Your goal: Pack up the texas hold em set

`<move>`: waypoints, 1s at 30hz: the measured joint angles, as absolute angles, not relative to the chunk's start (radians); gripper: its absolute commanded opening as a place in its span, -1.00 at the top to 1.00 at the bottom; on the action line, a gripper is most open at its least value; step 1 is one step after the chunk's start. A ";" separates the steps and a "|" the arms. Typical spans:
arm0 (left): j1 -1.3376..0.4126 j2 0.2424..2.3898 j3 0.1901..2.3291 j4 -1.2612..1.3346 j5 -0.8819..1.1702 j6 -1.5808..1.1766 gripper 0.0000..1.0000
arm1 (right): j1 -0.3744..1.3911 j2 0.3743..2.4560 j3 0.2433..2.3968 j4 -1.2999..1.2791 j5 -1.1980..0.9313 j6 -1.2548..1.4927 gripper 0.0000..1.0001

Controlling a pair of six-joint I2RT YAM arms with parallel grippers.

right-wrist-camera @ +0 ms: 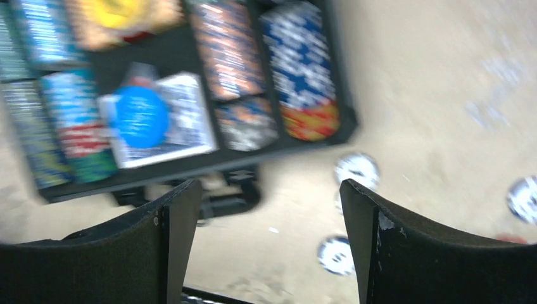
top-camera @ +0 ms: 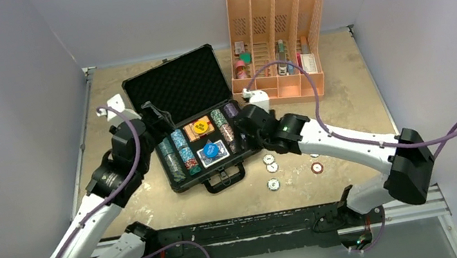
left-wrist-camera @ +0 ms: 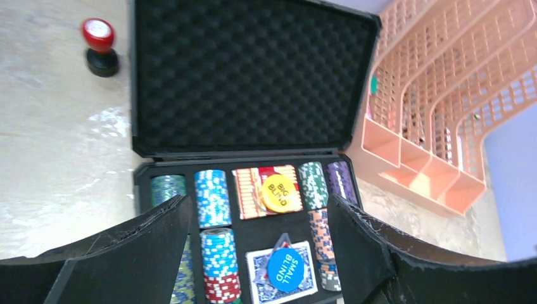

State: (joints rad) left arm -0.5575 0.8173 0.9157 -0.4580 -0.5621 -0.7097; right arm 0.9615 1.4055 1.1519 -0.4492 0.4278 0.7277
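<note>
The black briefcase (top-camera: 173, 85) lies open, foam lid up at the back, handle (top-camera: 223, 179) toward me. Its tray holds rows of poker chips (left-wrist-camera: 212, 196), a red card deck (left-wrist-camera: 248, 190) under a yellow BIG BLIND button (left-wrist-camera: 278, 192) and a blue deck (left-wrist-camera: 258, 269) under a blue SMALL BLIND button (left-wrist-camera: 286, 269). My left gripper (top-camera: 161, 120) hovers open and empty over the tray's left side; it also shows in the left wrist view (left-wrist-camera: 258, 199). My right gripper (top-camera: 244, 133) is open and empty above the case's right edge, also in the blurred right wrist view (right-wrist-camera: 269, 187).
Several loose white chips lie on the table right of the handle (top-camera: 269, 158), (top-camera: 273, 182), (top-camera: 317, 167), also in the right wrist view (right-wrist-camera: 335, 254). The orange slotted organizer (top-camera: 277, 40) stands behind the case on the right. A red-topped black cylinder (left-wrist-camera: 99, 44) stands left of the lid.
</note>
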 measured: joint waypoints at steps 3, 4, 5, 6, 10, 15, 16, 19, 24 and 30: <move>-0.558 0.844 0.896 -0.419 -0.496 -0.710 -0.55 | 0.905 1.385 1.042 -0.534 0.432 0.807 -0.63; -0.558 0.850 0.886 -0.409 -0.473 -0.710 -0.56 | 0.888 1.379 1.003 -0.553 0.428 0.824 -0.61; -0.558 0.853 0.882 -0.407 -0.458 -0.710 -0.57 | 0.876 1.371 0.968 -0.570 0.424 0.836 -0.59; -0.558 0.854 0.878 -0.404 -0.446 -0.710 -0.58 | 0.868 1.362 0.934 -0.582 0.414 0.844 -0.57; -0.558 0.851 0.878 -0.390 -0.414 -0.693 -0.59 | 0.866 1.310 0.821 -0.567 0.333 0.849 -0.51; -0.558 0.835 0.872 -0.369 -0.398 -0.684 -0.60 | 0.870 1.286 0.731 -0.506 0.256 0.836 -0.47; -0.558 0.831 0.871 -0.367 -0.397 -0.683 -0.60 | 0.871 1.291 0.725 -0.496 0.241 0.832 -0.46; -0.558 0.824 0.871 -0.363 -0.397 -0.682 -0.60 | 0.883 1.316 0.715 -0.464 0.210 0.822 -0.40; -0.558 0.809 0.870 -0.364 -0.406 -0.669 -0.60 | 0.908 1.369 0.716 -0.456 0.193 0.806 -0.37; -0.558 0.791 0.868 -0.364 -0.416 -0.669 -0.60 | 0.932 1.427 0.736 -0.464 0.194 0.791 -0.24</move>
